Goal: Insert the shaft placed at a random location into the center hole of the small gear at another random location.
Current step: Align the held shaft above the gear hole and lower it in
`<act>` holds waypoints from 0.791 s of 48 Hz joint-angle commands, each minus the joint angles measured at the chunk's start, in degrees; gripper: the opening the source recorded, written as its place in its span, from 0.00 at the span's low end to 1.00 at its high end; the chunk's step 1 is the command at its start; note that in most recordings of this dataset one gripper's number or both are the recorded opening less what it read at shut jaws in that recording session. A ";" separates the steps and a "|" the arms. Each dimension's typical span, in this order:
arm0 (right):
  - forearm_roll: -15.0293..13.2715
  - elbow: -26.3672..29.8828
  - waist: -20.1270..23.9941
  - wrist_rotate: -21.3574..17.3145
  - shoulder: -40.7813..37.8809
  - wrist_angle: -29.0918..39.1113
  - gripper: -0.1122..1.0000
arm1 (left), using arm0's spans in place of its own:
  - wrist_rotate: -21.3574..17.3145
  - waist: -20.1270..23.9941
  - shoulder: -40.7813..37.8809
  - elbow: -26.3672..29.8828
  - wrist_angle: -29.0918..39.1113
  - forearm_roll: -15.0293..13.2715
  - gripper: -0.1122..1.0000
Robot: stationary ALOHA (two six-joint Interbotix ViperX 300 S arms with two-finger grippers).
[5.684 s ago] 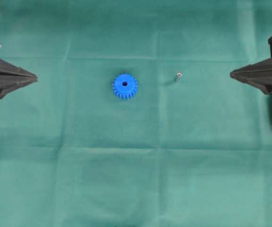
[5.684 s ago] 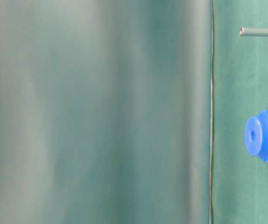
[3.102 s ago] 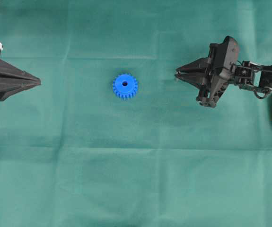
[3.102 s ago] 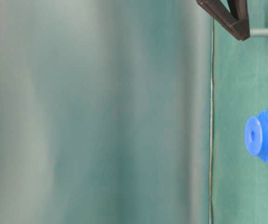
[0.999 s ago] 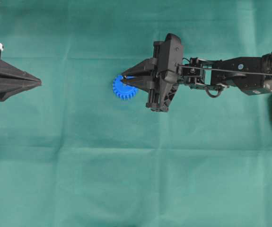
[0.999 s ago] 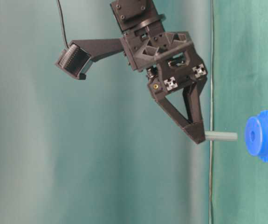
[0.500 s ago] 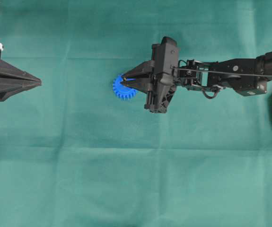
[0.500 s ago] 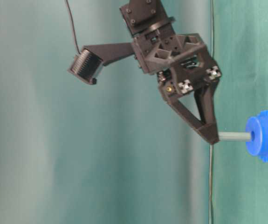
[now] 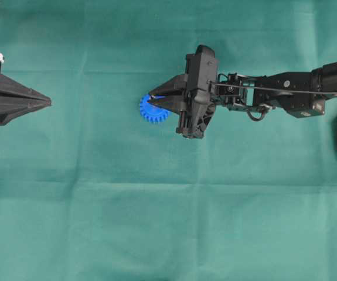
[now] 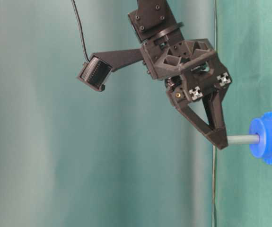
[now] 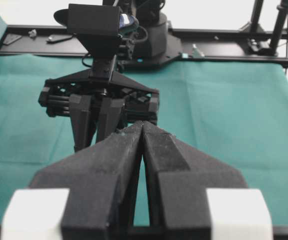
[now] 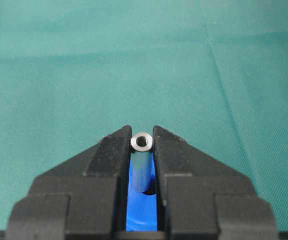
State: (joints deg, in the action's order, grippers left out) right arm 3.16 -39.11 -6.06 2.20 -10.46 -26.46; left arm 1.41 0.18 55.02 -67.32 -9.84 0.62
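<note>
The small gear [image 9: 151,113], bright blue and toothed, lies flat on the green cloth, partly under my right gripper [image 9: 151,96]. That gripper is shut on the shaft [image 10: 242,139], a grey metal pin held by its upper end. In the table-level view the shaft's free end meets the hub of the gear [image 10: 270,137]. The right wrist view looks down the shaft [image 12: 141,160] to the blue gear [image 12: 141,215]. The dark center hole [image 12: 151,190] shows beside the shaft's lower end. How deep the pin sits I cannot tell. My left gripper [image 9: 47,102] rests shut at the far left.
Creased green cloth [image 9: 168,205] covers the whole table. The right arm [image 9: 285,93] stretches in from the right edge. From the left wrist view, the right gripper [image 11: 101,117] hangs ahead of my left gripper [image 11: 142,125], with a black frame rail [image 11: 224,47] behind.
My right gripper has carried the shaft down toward the gear. A second ago a gap lay between pin and hub; now the pin's end touches the hub. The left arm has not moved.
</note>
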 commanded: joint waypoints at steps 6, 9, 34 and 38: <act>0.00 0.09 -0.18 1.14 3.69 0.88 0.22 | 0.09 0.09 -0.44 0.88 -0.18 0.18 0.10; 0.00 -0.18 -0.18 1.58 5.19 1.67 0.22 | 0.09 0.00 -0.44 0.97 -0.18 0.18 0.10; 0.26 0.97 -0.18 3.16 5.01 2.99 0.22 | 0.09 0.09 -0.44 0.97 -0.18 0.18 0.10; 0.26 1.23 -0.09 2.99 3.69 2.90 0.22 | 0.00 0.09 -0.53 0.88 -0.18 0.18 0.10</act>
State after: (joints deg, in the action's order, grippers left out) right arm 3.25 -39.46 -6.15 4.48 -6.68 -23.20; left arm 1.41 0.09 54.93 -67.32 -9.67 0.70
